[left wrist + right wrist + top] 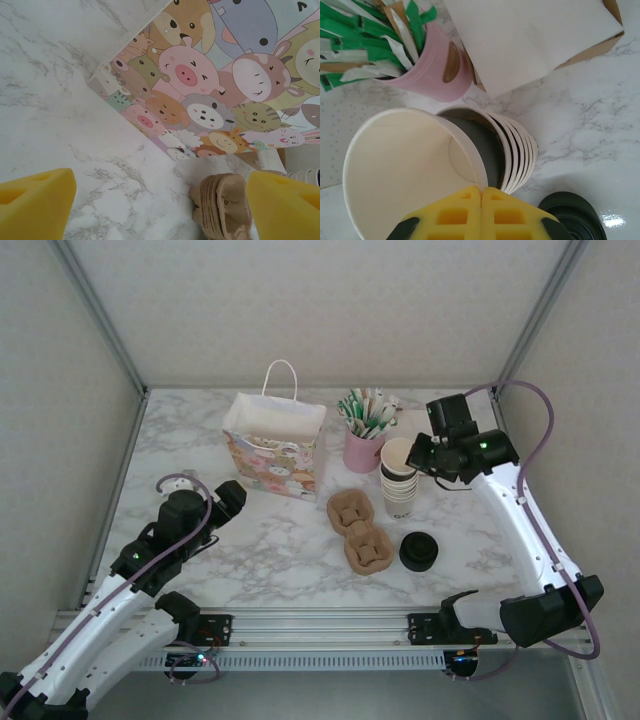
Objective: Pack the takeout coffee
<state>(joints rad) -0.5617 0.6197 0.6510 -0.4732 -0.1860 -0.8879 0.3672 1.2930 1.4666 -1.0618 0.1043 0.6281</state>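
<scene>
Right jaws clamp rim of top cup; left jaws gape near bag.

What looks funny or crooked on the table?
The top cup leans sideways out of the stack instead of sitting straight inside it. The right gripper is pinching its rim. Nothing looks spilled or broken.
</scene>
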